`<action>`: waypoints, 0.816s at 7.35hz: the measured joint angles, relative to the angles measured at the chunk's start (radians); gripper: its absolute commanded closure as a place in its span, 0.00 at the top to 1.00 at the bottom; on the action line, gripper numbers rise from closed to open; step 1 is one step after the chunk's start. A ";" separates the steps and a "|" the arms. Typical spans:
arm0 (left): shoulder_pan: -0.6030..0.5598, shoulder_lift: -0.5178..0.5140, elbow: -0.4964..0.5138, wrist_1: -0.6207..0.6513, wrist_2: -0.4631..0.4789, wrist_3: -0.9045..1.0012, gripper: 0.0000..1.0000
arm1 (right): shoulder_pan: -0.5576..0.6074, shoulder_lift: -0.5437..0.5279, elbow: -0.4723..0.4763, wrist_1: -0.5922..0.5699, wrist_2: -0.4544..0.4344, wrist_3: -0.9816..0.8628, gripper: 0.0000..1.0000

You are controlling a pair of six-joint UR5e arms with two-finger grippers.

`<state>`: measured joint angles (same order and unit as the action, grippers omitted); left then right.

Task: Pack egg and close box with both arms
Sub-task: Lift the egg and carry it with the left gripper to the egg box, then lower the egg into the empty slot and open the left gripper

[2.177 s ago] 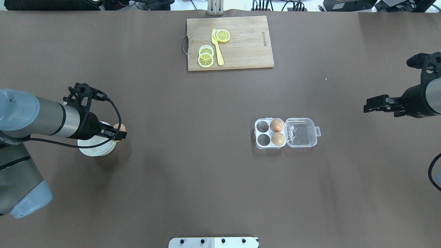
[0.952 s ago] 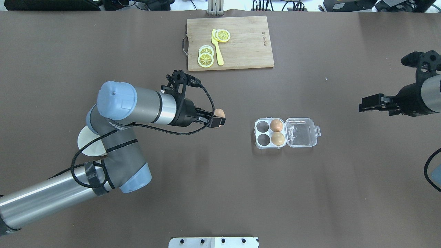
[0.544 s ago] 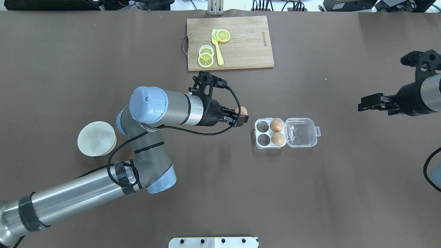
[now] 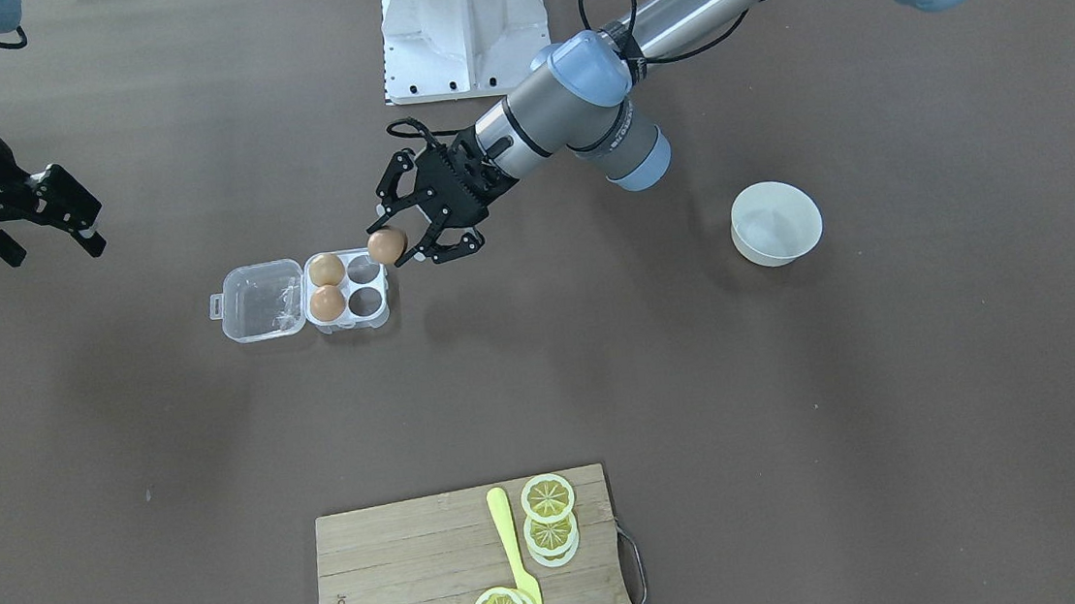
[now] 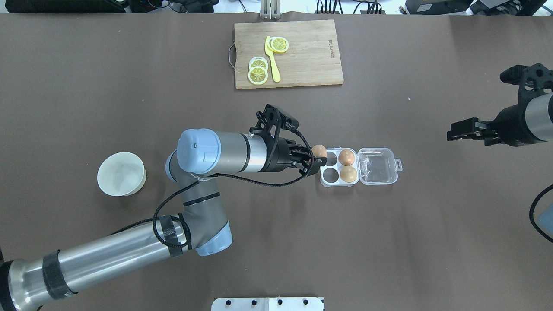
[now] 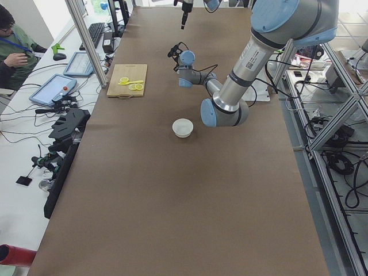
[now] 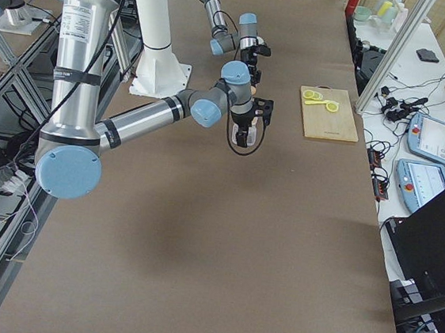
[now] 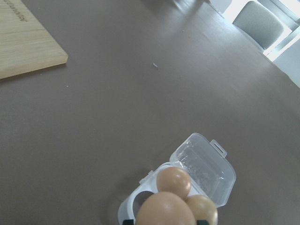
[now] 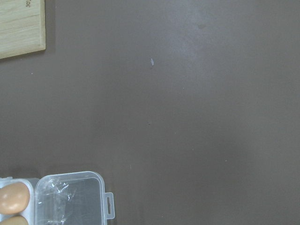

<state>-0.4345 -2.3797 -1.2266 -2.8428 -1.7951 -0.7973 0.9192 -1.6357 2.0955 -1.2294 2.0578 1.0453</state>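
two arms on the rig. left arm (image 5: 224, 151) stretches long across the table, its gripper (image 4: 393, 244) pinching the egg (image 5: 319, 150) between both fingers, lifted clear of the surface, presumably to spare the shell. right arm (image 5: 533, 119) hangs well apart, gripper (image 4: 55, 242) spread, likely reserved for the lid. box (image 5: 376, 170) lies open: two cells filled, two vacant. held egg sits at the tray's edge, just short of the vacant cells.

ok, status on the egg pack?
Left tool shut on small light-brown egg, at rim of clear plastic four-cell box. Two cells filled, two empty, lid open flat. Right tool open, clear of the box. Nothing blocking.
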 measured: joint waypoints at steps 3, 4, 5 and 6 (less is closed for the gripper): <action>0.059 -0.032 0.041 -0.045 0.070 0.143 0.00 | -0.009 0.038 -0.026 -0.003 0.036 0.005 0.99; 0.073 -0.059 0.070 -0.046 0.109 0.191 0.00 | -0.009 0.054 -0.040 -0.003 0.051 0.008 0.99; 0.083 -0.082 0.093 -0.045 0.150 0.234 0.00 | -0.009 0.067 -0.050 -0.004 0.062 0.019 0.99; 0.085 -0.092 0.107 -0.043 0.179 0.266 0.00 | -0.009 0.079 -0.057 -0.004 0.068 0.035 0.99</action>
<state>-0.3493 -2.4715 -1.1194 -2.8858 -1.6159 -0.5313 0.9097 -1.5565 2.0385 -1.2332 2.1254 1.0800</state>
